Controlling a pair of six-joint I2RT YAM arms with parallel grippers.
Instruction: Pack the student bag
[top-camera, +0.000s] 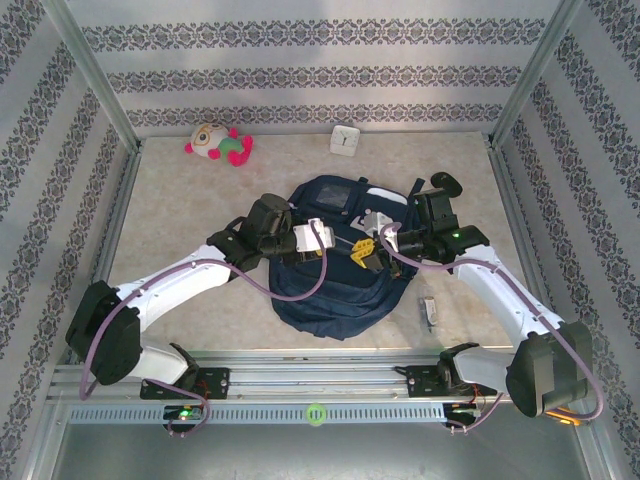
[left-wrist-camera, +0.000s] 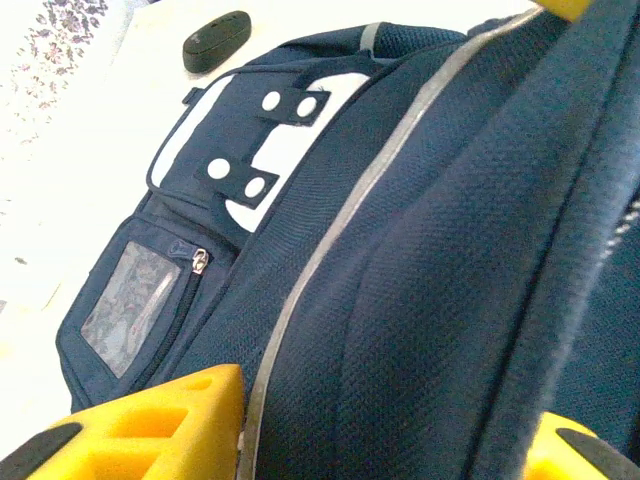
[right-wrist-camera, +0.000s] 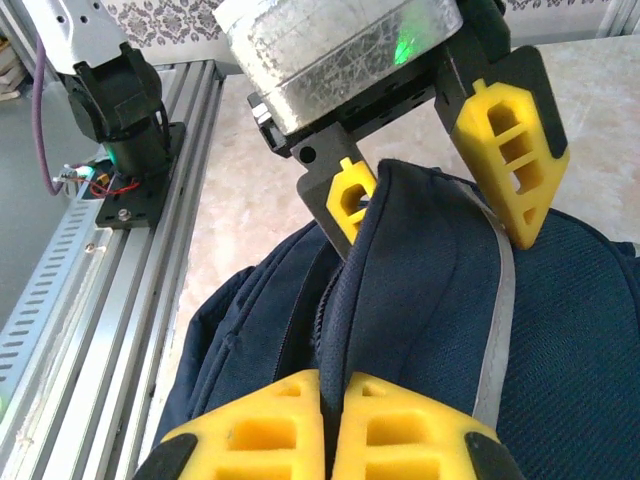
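The student bag (top-camera: 335, 275), a navy-blue backpack with grey trim, lies flat in the middle of the table with both grippers over its top. My right gripper (right-wrist-camera: 333, 385) is shut on a raised fold of the bag's fabric (right-wrist-camera: 420, 290) beside a zipper line. Facing it, my left gripper (right-wrist-camera: 430, 175) is open, its yellow fingers (right-wrist-camera: 508, 150) straddling the same raised ridge. The left wrist view shows the bag's white buckle patch (left-wrist-camera: 270, 140) and a clear-window pocket (left-wrist-camera: 130, 300), with bag fabric between the wide-apart fingers (left-wrist-camera: 150, 430). From above, the left gripper (top-camera: 322, 245) and right gripper (top-camera: 362, 252) nearly meet.
A plush toy (top-camera: 218, 143) and a small white box (top-camera: 345, 141) sit near the back wall. A black oval case (top-camera: 440, 183) lies behind the bag at the right. A small grey item (top-camera: 429, 310) rests right of the bag. The metal rail (top-camera: 320, 380) runs along the front edge.
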